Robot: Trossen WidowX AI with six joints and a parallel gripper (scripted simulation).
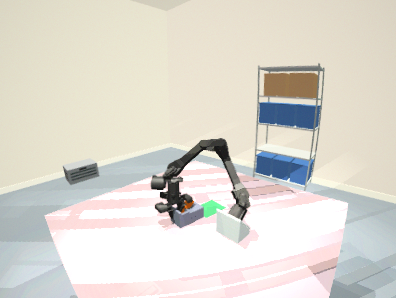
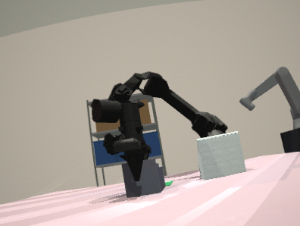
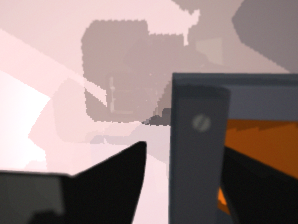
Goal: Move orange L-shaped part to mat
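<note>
Fingers [image 1: 176,212] [image 2: 135,167] on my gripper [image 1: 178,212] [image 2: 138,180] [image 3: 185,146] stand partly apart, clamped on nothing. From the wrist view I see one finger outside the grey tray [image 1: 190,217] [image 2: 151,182] [image 3: 197,175], over the pink-and-white table [image 1: 150,260] [image 2: 189,205] [image 3: 30,75], and the other across the orange part [image 1: 188,205] [image 3: 265,145], with the tray's side wall showing between them. That view also gives me a screw head [image 3: 201,123] in the wall, just beyond the fingertips.

The orange part is at the tray, beside and partly behind the fingers. The top view shows me a bit of its orange above the tray's near wall; in the exterior view the tray and fingers hide it. I cannot tell how steeply it leans, or whether a finger touches it.

The green mat [image 1: 212,208] [image 2: 169,183] lies beyond the tray from the fingers, nearly whole in the top view, only a sliver in the exterior one, and outside the wrist view. Only the exterior view shows me a second, grey arm [image 2: 289,87], well apart from the fingers.
</note>
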